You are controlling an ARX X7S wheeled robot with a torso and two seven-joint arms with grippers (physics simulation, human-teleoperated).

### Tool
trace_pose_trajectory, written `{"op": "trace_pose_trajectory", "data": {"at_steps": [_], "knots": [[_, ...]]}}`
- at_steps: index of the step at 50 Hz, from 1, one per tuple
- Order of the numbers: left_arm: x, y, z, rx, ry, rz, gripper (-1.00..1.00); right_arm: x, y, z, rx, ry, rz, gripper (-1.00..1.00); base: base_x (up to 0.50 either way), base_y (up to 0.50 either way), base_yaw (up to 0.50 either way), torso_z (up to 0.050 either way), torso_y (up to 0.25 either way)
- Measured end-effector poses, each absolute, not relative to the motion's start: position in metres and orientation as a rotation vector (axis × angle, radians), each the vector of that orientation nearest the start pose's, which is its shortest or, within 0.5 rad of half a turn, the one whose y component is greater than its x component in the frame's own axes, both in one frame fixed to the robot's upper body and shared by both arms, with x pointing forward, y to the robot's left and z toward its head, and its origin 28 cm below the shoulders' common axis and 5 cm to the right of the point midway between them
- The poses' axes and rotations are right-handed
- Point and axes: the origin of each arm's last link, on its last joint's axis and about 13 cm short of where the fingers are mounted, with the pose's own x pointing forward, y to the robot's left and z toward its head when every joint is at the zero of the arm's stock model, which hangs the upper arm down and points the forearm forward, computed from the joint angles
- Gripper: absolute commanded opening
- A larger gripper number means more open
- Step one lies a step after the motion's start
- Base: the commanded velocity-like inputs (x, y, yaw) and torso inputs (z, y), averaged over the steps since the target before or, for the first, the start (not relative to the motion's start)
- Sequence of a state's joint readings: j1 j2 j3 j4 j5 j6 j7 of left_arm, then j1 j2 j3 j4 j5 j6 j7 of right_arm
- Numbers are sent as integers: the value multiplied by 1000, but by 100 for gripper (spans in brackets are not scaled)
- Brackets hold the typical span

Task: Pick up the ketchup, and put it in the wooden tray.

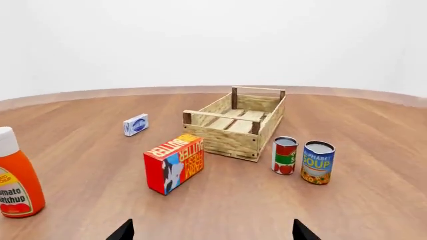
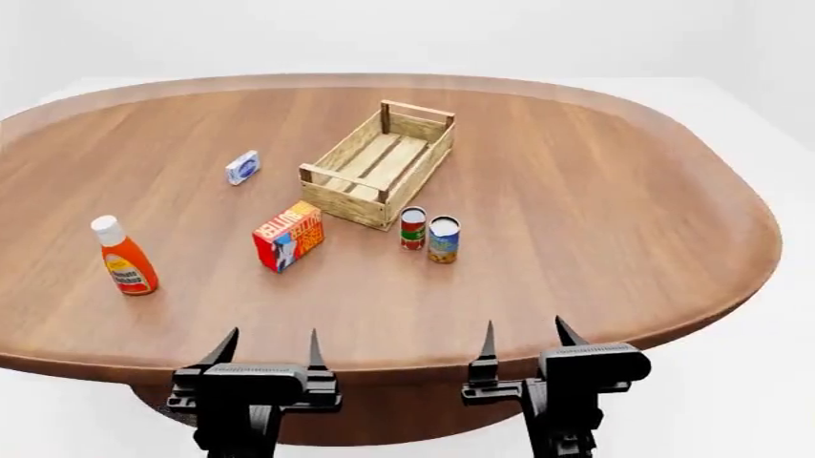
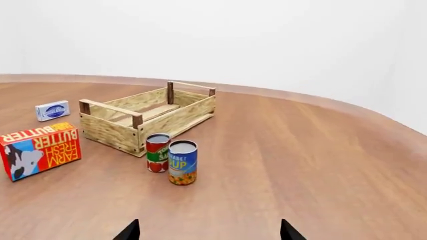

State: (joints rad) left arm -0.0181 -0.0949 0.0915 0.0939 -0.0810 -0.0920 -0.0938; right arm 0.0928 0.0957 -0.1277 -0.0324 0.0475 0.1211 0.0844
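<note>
So we're looking at the start of the reach, nothing grasped yet. The ketchup (image 2: pixel 124 258) is standing upright on the table (image 2: pixel 612 191), white cap up, long axis vertical, out at roughly ten o'clock from the left gripper (image 2: pixel 267 348) in the head view. Both grippers are hanging at the near table edge. The left gripper is sitting with its fingers spread and nothing between them; the right gripper (image 2: pixel 522 341) is spread and bare too.

We're judging the left arm as clearly the nearer one: the ketchup is well off to its outer side, while the right gripper is sitting across the whole near edge from it. In the left wrist view the ketchup (image 1: pixel 18 177) is cut off at the frame edge, so the gripper isn't lined up on it yet.

The wooden tray (image 2: pixel 378 164) is sitting empty near the table's middle, around one o'clock from the left gripper, well apart from the ketchup. A butter box (image 2: pixel 288 236) is lying between ketchup and tray, two cans (image 2: pixel 429 233) are standing just beside the tray's near corner, and a small blue-and-white packet (image 2: pixel 242 167) is lying off toward eleven o'clock.

We're expecting a side-on pinch around the ketchup's body, since it's upright and tapering toward the cap.
</note>
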Motion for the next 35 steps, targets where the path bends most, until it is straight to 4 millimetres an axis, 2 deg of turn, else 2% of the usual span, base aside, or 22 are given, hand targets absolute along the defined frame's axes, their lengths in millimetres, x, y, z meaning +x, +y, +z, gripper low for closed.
{"op": "trace_pose_trajectory", "data": {"at_steps": [20,35], "knots": [[226,213,47,-4,-51,-13,100,242,-100,48,-68,-13,59,100,0,-500,0,0,0],[250,224,76,17,-90,-17,100,260,-102,73,-81,-7,110,100,0,-15,0,0,0]]}}
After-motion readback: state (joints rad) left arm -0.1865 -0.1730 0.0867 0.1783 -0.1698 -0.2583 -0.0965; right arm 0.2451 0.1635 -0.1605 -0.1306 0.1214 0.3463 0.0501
